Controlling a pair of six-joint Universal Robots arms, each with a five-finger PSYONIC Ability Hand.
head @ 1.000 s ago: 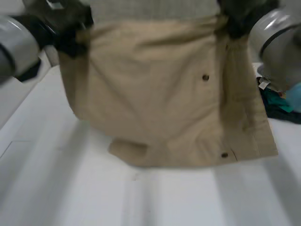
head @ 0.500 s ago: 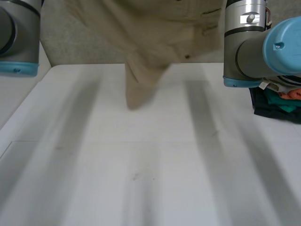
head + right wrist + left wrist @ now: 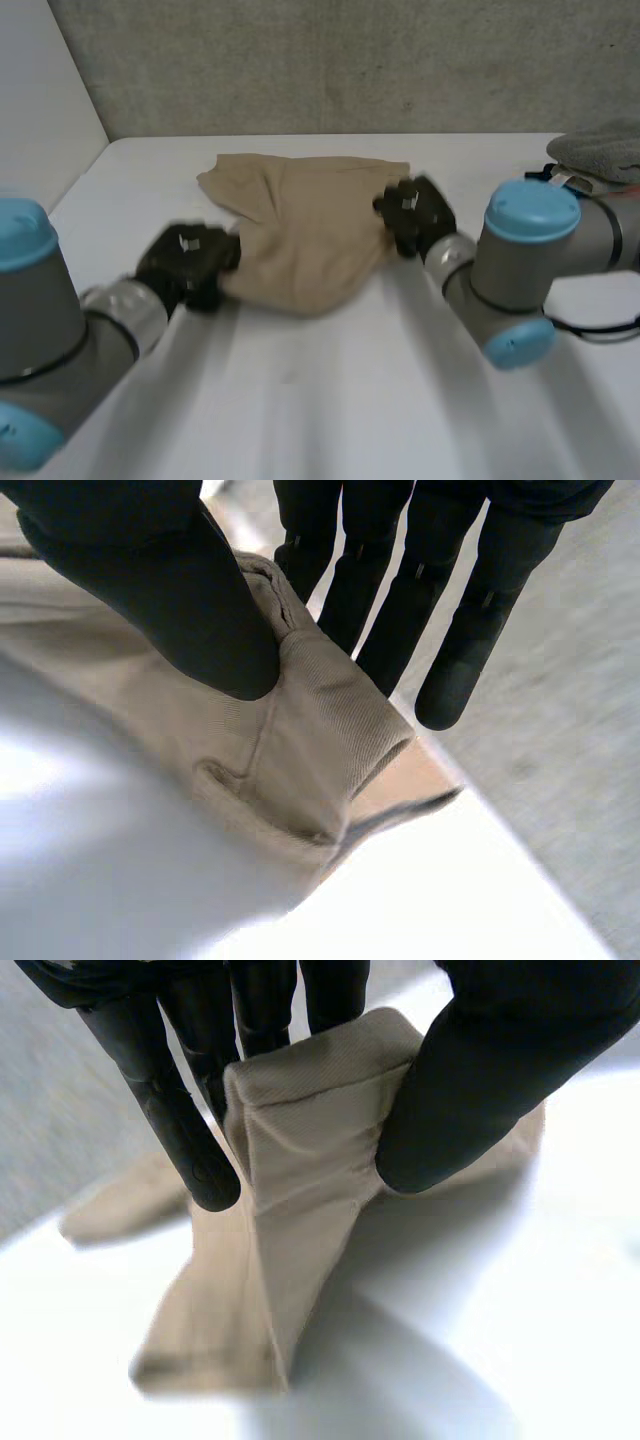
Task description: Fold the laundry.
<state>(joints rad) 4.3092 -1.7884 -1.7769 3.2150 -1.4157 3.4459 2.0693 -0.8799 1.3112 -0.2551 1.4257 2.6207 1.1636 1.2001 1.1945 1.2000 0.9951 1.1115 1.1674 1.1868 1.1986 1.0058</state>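
I've got the tan garment (image 3: 305, 225) bunched up near the far edge of the desk (image 3: 330, 400), left hand (image 3: 188, 262) and right hand (image 3: 415, 212) each pinching a side edge, and I reckon one uneven tug pops a pinch loose.

I've got the garment (image 3: 310, 225) up and it's a plain sandy tan all over, no print, no stripe. Close in on both wrist views, that tan shows a fine ribbed weave. My left hand (image 3: 185, 265) reads matte black, and my right hand (image 3: 415, 215) is the same black. The table (image 3: 330, 400) is plain white. The left arm (image 3: 50, 340) is grey, the right arm (image 3: 590, 235) is grey too, and its cap (image 3: 530, 210) is light blue. At the table's far right edge sits a heap of cloth (image 3: 600, 150) in mottled grey. The wall (image 3: 330, 60) behind is speckled grey.
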